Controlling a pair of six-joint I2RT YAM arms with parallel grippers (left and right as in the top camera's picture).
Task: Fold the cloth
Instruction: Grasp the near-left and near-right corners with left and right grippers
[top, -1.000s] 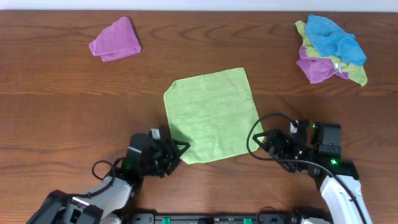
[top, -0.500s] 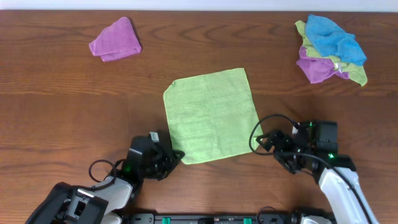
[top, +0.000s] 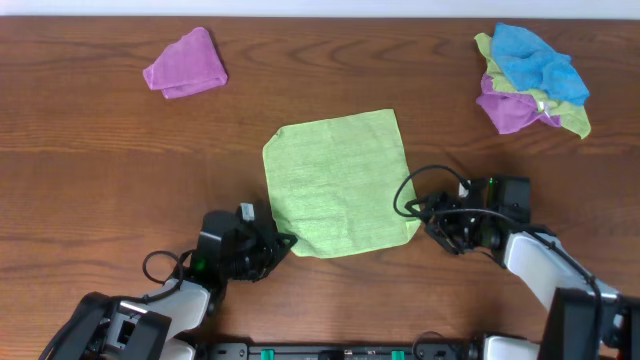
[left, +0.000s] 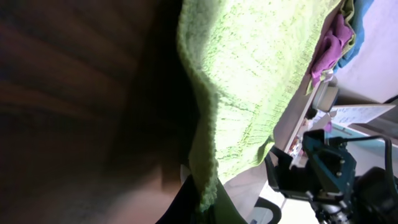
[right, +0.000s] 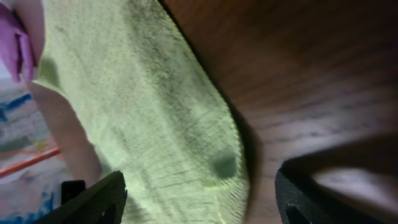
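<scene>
Cloth (top: 338, 185) lies flat on worktop (top: 100, 160), just ahead of both grippers; no fold yet. Left gripper (top: 281, 243) at one corner, jaws shut, seemingly gripping it. Right gripper (top: 418, 212) jaws apart, other corner between them. By my judgement, right grasp and fold both remain.

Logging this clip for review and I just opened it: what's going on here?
Two robot arms are set to fold the green cloth, which lies flat and unfolded mid-table. The left end effector is at its near left corner, where the edge looks lifted; it is shut and seems to grip the cloth. The right end effector sits open around the near right corner. A purple cloth and a cloth pile lie at the far side.
</scene>
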